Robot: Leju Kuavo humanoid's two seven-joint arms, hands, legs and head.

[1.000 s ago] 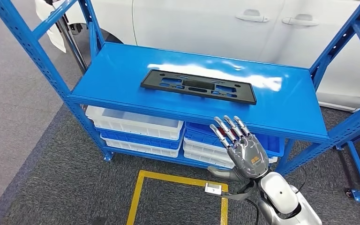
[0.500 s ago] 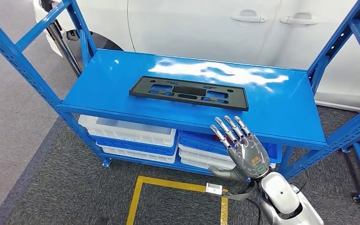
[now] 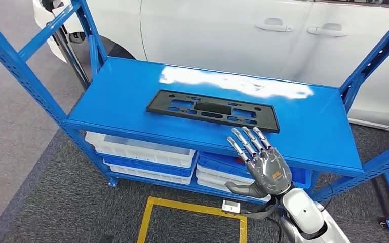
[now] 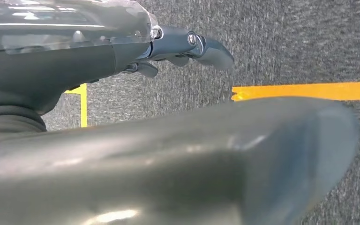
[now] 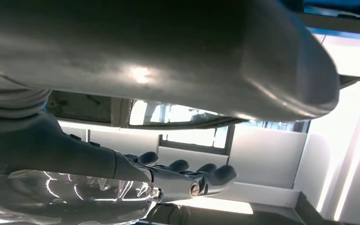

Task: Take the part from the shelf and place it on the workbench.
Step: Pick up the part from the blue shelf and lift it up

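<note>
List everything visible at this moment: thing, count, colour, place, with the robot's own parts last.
part: one, black, flat on the top shelf board
shelf: one, blue metal rack
bins: several, white and blue, stacked under the top board
car: one, white, behind the shelf
floor tape: yellow outline on grey carpet
right hand: one, silver-grey, fingers spread, raised before the shelf edge, holding nothing
left hand: one, grey, above the carpet

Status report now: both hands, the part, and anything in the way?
Right hand open, raised at shelf front edge, short of the part. Left hand holds nothing, hanging over the floor. Black plastic part flat on the shelf, untouched. Nothing between hand and part.
</note>
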